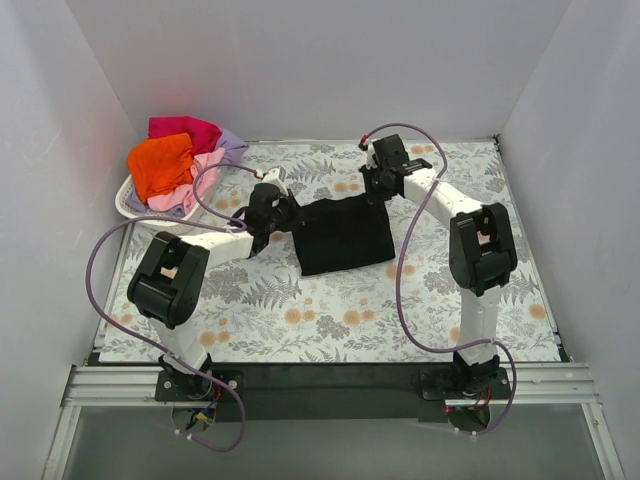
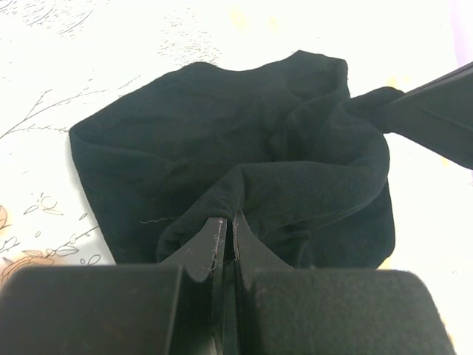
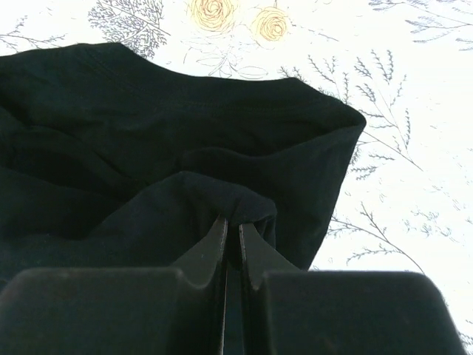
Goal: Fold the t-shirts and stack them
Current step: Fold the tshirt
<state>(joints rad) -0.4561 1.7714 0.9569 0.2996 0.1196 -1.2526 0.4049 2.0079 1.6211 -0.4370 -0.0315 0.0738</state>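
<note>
Nearest each wrist camera, the left gripper (image 2: pixel 228 222) and right gripper (image 3: pixel 232 225) are each clamped tight on a bunched far corner of the black t-shirt (image 1: pixel 345 235), which lies mid-table and looks partly folded. The orange shirt (image 1: pixel 160 165), pink shirt (image 1: pixel 205 165), magenta-red shirt (image 1: pixel 185 128) and lavender shirt (image 1: pixel 232 145) sit heaped in the white basket (image 1: pixel 128 203), unfolded; nothing is stacked yet

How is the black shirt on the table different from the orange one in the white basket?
The black shirt lies spread on the table, partly folded; the orange shirt sits bunched in the basket. The left arm's fingers and the right arm's fingers each pinch the black shirt; no fingers touch the orange shirt. Both are plain soft cloth.
</note>
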